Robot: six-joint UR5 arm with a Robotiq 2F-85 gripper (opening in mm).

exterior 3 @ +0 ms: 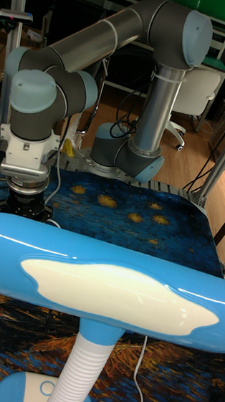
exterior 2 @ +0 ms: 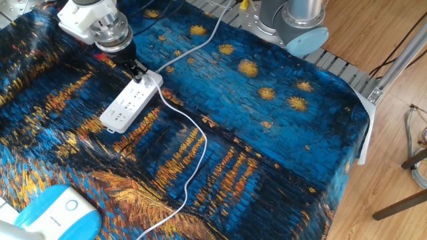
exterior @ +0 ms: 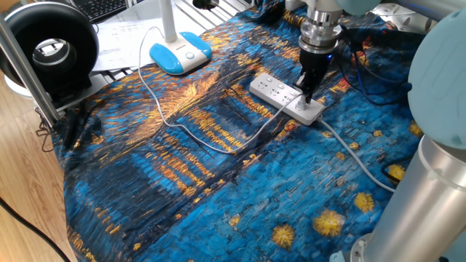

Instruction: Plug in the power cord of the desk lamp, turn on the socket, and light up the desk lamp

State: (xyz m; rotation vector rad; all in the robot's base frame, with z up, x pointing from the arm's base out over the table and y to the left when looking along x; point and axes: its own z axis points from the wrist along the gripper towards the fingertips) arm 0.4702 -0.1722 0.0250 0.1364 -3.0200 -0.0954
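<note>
The socket (exterior: 280, 93) (exterior 2: 127, 107) lies flat on the blue patterned cloth. My gripper (exterior: 306, 94) (exterior 2: 139, 72) stands upright over its end nearest the thick cable, fingers drawn together, tips touching the strip's top. The power cord (exterior: 204, 142) (exterior 2: 193, 157) runs from the desk lamp (exterior: 180, 53) (exterior 2: 57, 208) in a loop across the cloth to that same end of the strip. Its plug is hidden by the fingers. In the tall fixed view the lamp's blue head (exterior 3: 106, 287) fills the front and hides my fingertips.
A black round fan-like device (exterior: 54, 47) stands at the far left beside a metal post (exterior: 25, 65). The strip's thick white cable (exterior: 349, 156) (exterior 2: 200, 43) trails towards the arm's base (exterior 2: 293, 27). Black cables (exterior: 364, 80) lie behind the gripper.
</note>
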